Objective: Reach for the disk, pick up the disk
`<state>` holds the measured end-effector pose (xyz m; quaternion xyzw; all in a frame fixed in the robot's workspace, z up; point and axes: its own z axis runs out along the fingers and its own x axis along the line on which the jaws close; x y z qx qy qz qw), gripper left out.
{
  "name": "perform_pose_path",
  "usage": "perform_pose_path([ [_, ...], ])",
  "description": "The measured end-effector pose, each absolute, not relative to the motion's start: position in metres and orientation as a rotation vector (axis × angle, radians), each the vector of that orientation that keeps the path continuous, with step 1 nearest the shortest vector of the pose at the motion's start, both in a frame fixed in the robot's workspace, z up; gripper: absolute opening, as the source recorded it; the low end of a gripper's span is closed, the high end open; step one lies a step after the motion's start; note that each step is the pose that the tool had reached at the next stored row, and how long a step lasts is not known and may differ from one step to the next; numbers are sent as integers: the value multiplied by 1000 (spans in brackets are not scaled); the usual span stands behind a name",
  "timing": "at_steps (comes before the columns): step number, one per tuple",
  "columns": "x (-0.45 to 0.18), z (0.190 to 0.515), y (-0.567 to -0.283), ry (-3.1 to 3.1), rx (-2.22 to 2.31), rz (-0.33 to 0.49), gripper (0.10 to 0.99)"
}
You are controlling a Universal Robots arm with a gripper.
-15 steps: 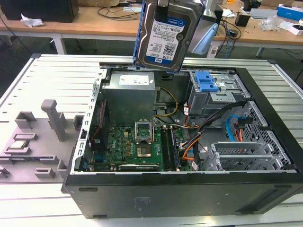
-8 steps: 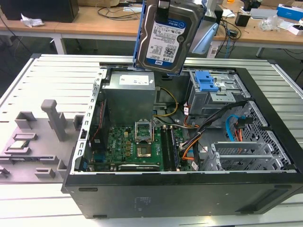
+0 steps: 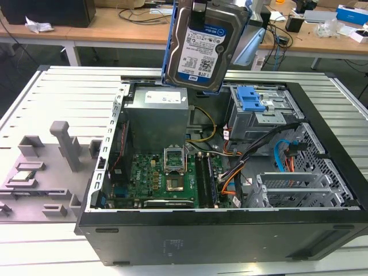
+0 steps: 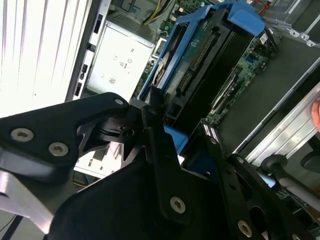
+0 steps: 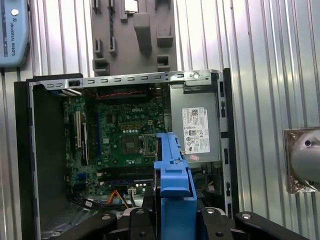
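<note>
Nearest in the exterior view is the black wall of the open computer case (image 3: 218,236), which lies on its side on a ribbed metal table (image 3: 69,86). Just outside the case, on the exterior view's left, a grey fixture block (image 3: 52,167) with upright posts rests on the table. Inside the case on that same side, a grey metal box (image 3: 158,118) with a white sticker stands against the far wall. The green motherboard (image 3: 164,178) lies in front of it, with the CPU socket (image 3: 174,161) near its middle. Above the case's far edge, about midway along it, hangs the disk (image 3: 206,43). It is lifted clear of the case and tilted, its white-and-blue label facing the camera and blue rails along its sides. My gripper (image 5: 175,220) is clamped on it. In the first wrist view my black fingers (image 5: 149,212) press against both sides of the blue rail, with the case's interior below. In the second wrist view the disk (image 4: 200,55) shows its circuit-board face. Farther toward the exterior view's right, inside the case, a small blue latch bracket (image 3: 251,99) sits on top of the drive cage (image 3: 259,118). Orange and blue cables (image 3: 282,155) run below the cage.
</note>
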<state>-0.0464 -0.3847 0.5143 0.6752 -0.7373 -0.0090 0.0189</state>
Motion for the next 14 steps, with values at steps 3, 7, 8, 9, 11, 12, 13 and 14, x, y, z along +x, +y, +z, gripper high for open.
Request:
perform_pose_path([
  [3,-46,514,-386,-2289,2096,-28,373],
  [7,-46,514,-391,-2289,2096,-28,373],
  [8,-46,514,-392,-2289,2096,-28,373],
  [9,-46,514,-393,-2289,2096,-28,373],
  [11,-46,514,-395,-2289,2096,-28,373],
  [12,-46,514,-397,-2289,2096,-28,373],
  [13,-46,514,-398,-2289,2096,-28,373],
  [14,-46,514,-399,-2289,2096,-28,373],
])
